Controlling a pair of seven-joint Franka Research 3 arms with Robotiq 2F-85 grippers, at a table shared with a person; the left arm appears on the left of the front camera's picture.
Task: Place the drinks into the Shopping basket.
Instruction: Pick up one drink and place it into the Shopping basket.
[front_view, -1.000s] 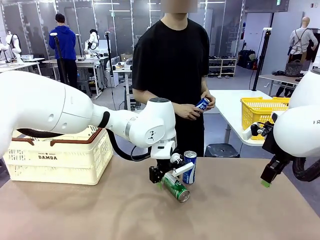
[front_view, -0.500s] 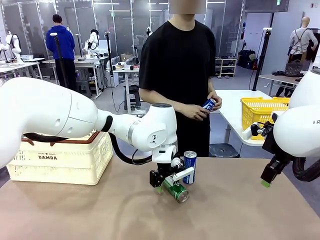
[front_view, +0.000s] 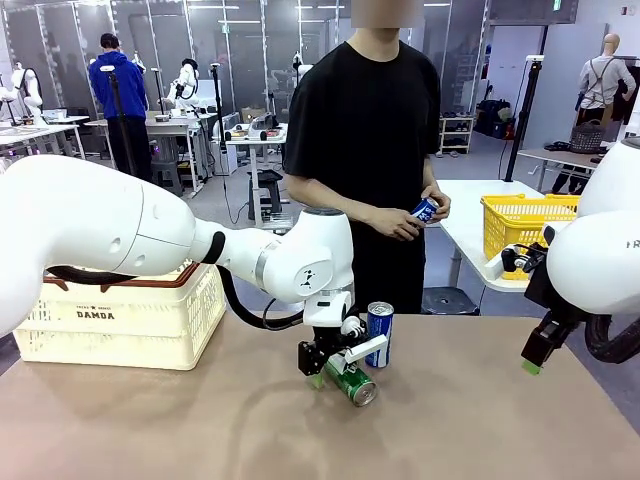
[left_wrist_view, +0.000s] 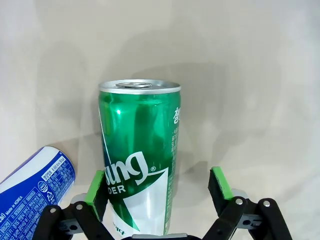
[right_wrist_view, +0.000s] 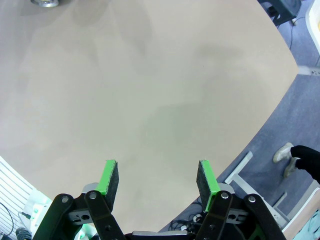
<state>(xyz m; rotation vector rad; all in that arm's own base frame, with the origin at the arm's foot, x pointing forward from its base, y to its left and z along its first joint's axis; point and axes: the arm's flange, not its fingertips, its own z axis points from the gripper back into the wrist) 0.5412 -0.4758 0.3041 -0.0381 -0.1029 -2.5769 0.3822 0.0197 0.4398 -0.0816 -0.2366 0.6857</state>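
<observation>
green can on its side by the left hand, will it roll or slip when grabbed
The green can lies on its side, so a nudge would probably roll it. Its glossy metal wall looks slippery, though the green pads of the left hand should hold. The blue can stands close beside it and could get tipped.

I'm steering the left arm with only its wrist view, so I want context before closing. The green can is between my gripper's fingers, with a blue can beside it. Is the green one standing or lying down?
Observer: The green can is lying on its side on the table.
Operator: Where is the basket?
Observer: The Shopping basket sits at the table's left end, on the robot's left.
Operator: Are there any more drinks?
Observer: Yes. Across the table, the person's hands hold another blue can.
</observation>
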